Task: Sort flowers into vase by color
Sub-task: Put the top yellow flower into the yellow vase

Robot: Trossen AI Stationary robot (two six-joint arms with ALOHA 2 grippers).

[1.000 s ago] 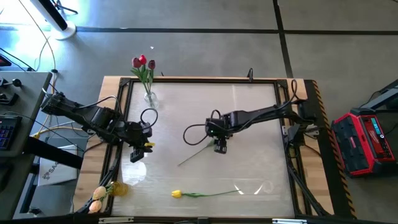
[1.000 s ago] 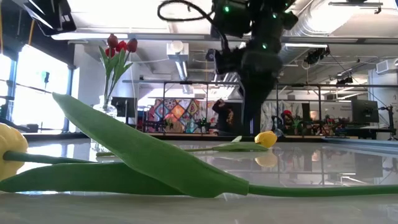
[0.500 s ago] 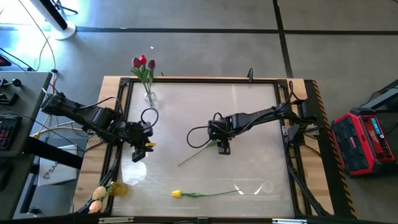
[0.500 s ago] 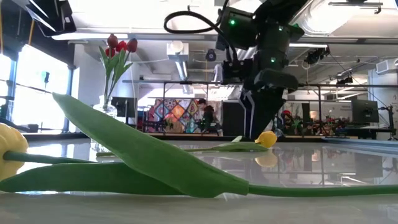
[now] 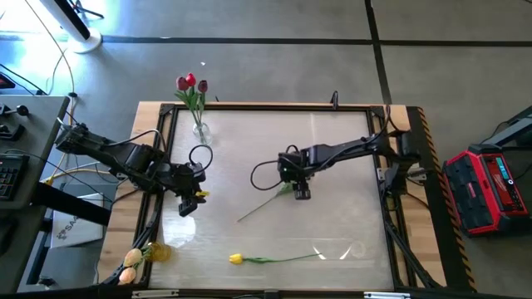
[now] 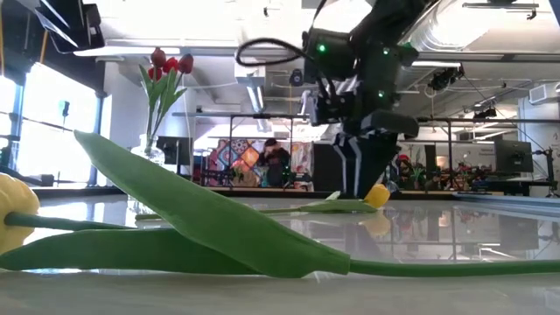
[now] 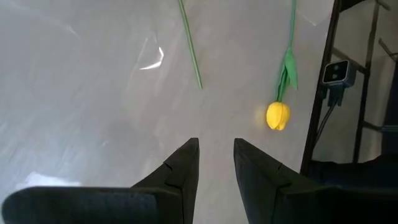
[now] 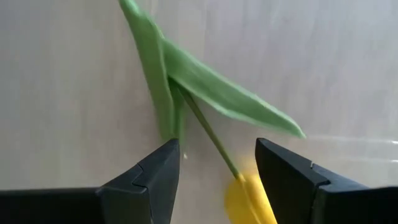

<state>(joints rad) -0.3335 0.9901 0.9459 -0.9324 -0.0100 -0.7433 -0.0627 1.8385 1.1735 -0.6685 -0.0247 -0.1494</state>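
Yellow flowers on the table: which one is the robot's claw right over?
The yellow tulip mid-table, under the open right gripper. The other yellow tulip lies alone at the table's front edge.

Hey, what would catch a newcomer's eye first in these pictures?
Mid-table, the right tool hangs open over a yellow tulip lying flat, its stem between the fingers. At the table's far left corner a glass vase holds red tulips. Another yellow tulip lies along the near edge.

A yellow tulip (image 5: 236, 259) with a green stem lies at six o'clock on the pale grey desk (image 5: 332, 149). Another yellow-headed tulip (image 8: 245, 198) shows green leaves between black pincer fingers (image 8: 149, 180). At eleven o'clock, red and maroon tulips (image 5: 190, 82) stand on green stems in a clear vase (image 5: 200, 131).
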